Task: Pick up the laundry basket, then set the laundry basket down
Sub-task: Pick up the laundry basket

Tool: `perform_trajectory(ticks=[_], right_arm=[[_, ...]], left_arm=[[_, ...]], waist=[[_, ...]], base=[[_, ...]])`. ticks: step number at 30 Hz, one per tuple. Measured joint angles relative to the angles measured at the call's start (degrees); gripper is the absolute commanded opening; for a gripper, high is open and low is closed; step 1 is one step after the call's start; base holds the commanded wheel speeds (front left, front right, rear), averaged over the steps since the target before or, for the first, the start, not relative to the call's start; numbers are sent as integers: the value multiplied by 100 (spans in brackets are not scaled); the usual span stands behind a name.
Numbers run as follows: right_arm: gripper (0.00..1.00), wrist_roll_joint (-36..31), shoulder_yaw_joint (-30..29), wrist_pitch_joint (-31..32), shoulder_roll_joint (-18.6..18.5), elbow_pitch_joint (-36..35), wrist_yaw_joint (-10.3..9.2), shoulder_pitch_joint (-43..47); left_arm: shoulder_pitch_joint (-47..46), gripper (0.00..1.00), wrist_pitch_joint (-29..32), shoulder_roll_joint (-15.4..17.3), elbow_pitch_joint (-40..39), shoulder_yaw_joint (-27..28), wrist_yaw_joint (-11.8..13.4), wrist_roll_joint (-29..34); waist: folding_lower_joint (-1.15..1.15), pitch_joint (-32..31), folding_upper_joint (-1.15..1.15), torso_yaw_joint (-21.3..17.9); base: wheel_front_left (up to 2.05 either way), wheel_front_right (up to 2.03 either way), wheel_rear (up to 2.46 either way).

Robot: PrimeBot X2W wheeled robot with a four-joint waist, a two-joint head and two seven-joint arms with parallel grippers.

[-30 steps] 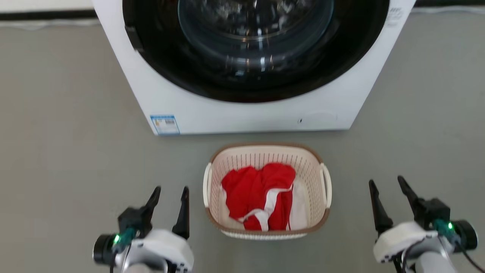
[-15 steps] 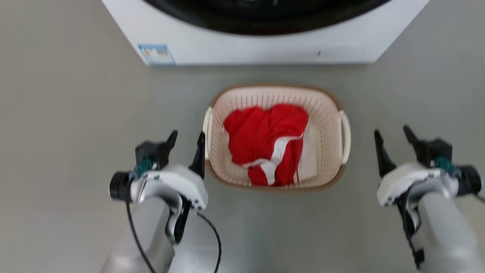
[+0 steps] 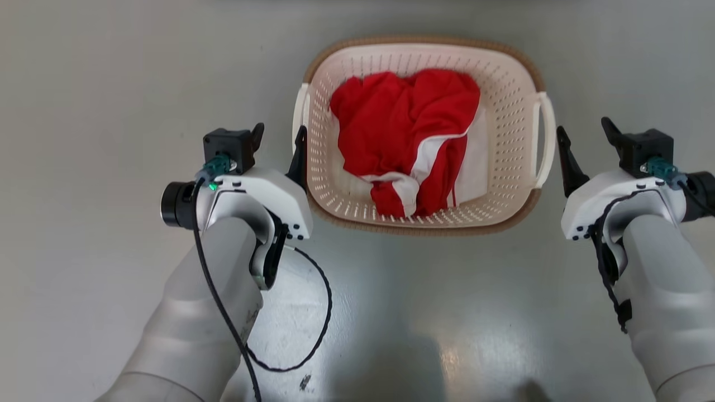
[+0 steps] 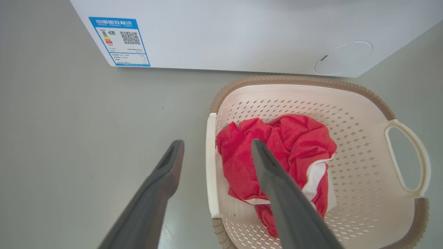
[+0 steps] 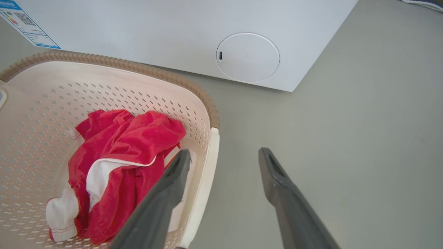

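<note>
The laundry basket point(image 3: 424, 42) is cream-white and perforated, with a brown rim. It stands on the grey floor and holds a red and white garment point(image 3: 402, 123). My left gripper point(image 3: 279, 133) is open beside the basket's left handle point(image 3: 298, 111), its inner finger right against it. In the left wrist view that handle point(image 4: 209, 166) lies between the two fingers of the left gripper point(image 4: 218, 143). My right gripper point(image 3: 584, 128) is open just outside the right handle point(image 3: 544, 139). In the right wrist view the right gripper point(image 5: 225, 152) straddles the handle point(image 5: 207, 173). I cannot tell if either touches.
The white washing machine point(image 4: 225, 34) stands just behind the basket, with a round service flap point(image 5: 247, 57) low on its front. Grey floor point(image 3: 84, 167) lies open to both sides. A black cable point(image 3: 321, 312) hangs in a loop from my left arm.
The head camera has tilted down, so the washing machine has left its view. Both grippers have come forward alongside the basket's handles and stay open.
</note>
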Motion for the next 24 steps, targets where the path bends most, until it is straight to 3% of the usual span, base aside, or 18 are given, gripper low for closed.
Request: perform_trajectory(ticks=[24], right_arm=[[100,-108,43,-108,0,399,0,-740]], left_arm=[[-888,100,-3,-8,318,-552,227,-412]], waist=[[0,1023,0,-14]], base=[[0,0,0]])
